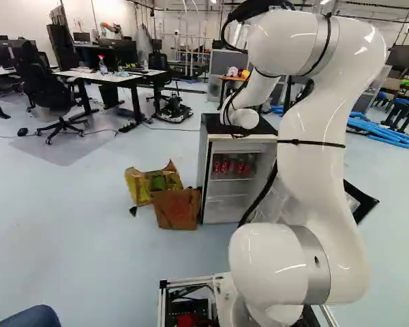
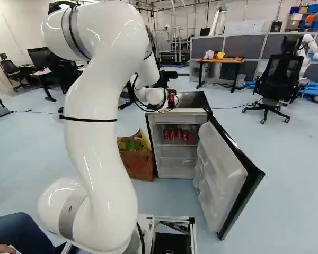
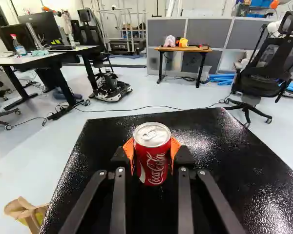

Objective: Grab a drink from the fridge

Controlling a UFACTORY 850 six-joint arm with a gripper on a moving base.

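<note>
The black two-fingered gripper [image 2: 171, 95] has its orange pads [image 3: 129, 150] pressed against both sides of a red-and-silver metal drink can [image 3: 155, 162], upright over the fridge's glossy black top [image 3: 229, 136]; whether they touch is unclear. Beyond, on the pale smooth floor [image 3: 185, 95], stand a black office chair [image 3: 264, 83], a wooden-topped table [image 3: 195, 49] and grey partition panels [image 3: 165, 30].

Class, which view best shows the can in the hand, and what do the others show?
The wrist view: the can is upright in the hand, lid and front plain. The right base view shows it small, beyond the arm. The left base view doesn't show it.
</note>
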